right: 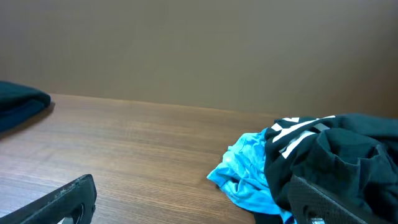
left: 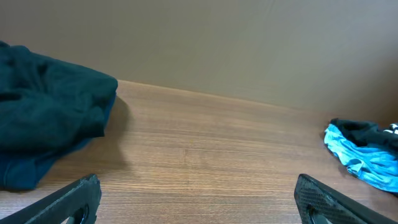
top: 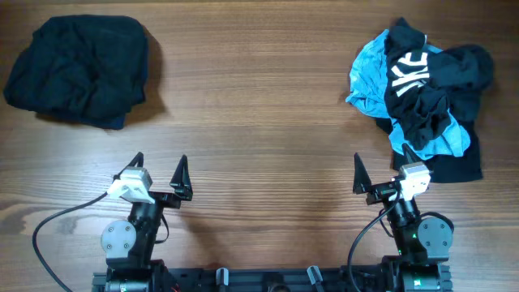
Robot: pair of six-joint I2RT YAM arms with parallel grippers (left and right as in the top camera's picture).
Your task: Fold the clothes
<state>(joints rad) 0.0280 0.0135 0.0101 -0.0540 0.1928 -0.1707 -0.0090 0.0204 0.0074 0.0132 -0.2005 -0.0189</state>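
Wood-grain table (top: 259, 105) seen from above, with a plain beige wall (left: 217, 43) behind its far edge in both wrist views.

Left gripper (top: 159, 165): jaws spread wide and holding nothing, fingers pointing toward the far edge, parked at the near left of the table. In its own wrist view (left: 198, 190) only bare wood lies between the two dark fingertips (left: 74, 198).

Right gripper (top: 381, 166): likewise wide open and empty, at the near right. In its wrist view (right: 193, 186) the right-hand fingertip (right: 323, 200) overlaps the nearest folds of cloth; contact cannot be judged.

Crumpled pile of clothes (top: 422, 89): far right of the table, just beyond the right gripper. A black garment with white lettering (top: 415, 69) lies bunched over a light blue garment (top: 369, 77). The heap's long axis runs near to far, leaning toward the far left, and a flat dark piece closes its near right end.

Dark bundle (top: 79, 69): far left corner, well apart from both grippers. It is rumpled, dark teal to black, with its long axis lying left to right along the far edge.

A black cable (top: 57, 223) loops out from the left arm's base.
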